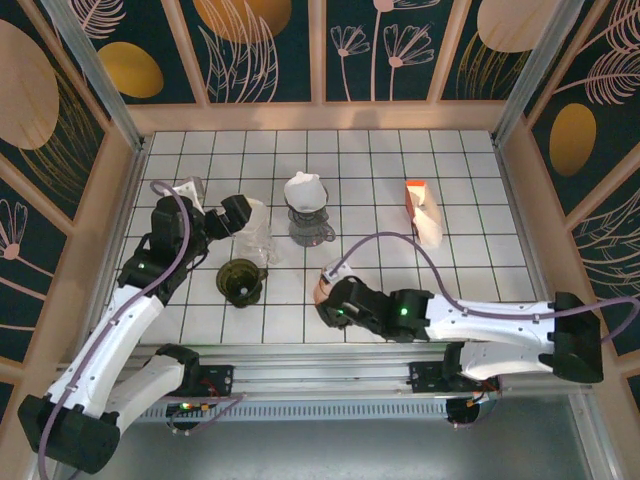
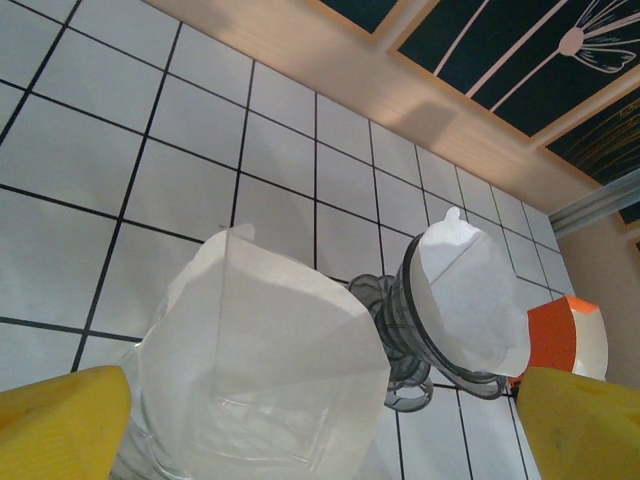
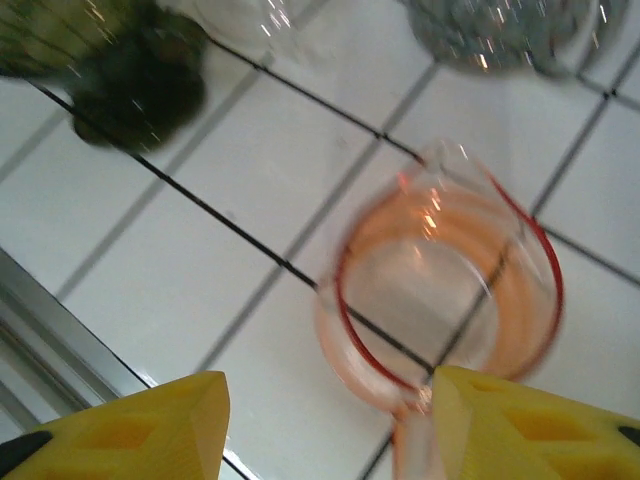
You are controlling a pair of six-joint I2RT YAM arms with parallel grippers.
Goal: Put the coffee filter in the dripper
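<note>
Left gripper (image 2: 320, 420), jaws spread wide and grasping nothing, straddles the clear glass dripper (image 2: 150, 445) at the lower left of its wrist view. A white paper coffee filter (image 2: 265, 350) already sits in that dripper. Right gripper (image 3: 330, 425), jaws parted and empty, hovers at an empty pink pitcher (image 3: 440, 300) at centre right of its wrist view. We judge the filter feather-light, limp and easily creased, with no stiffness under a squeeze. We would pinch one thin wall near the upper rim, gently, since paper slips and the glass beneath is fragile. A second filter (image 2: 465, 300) sits in the grey dripper (image 2: 405, 330).
</note>
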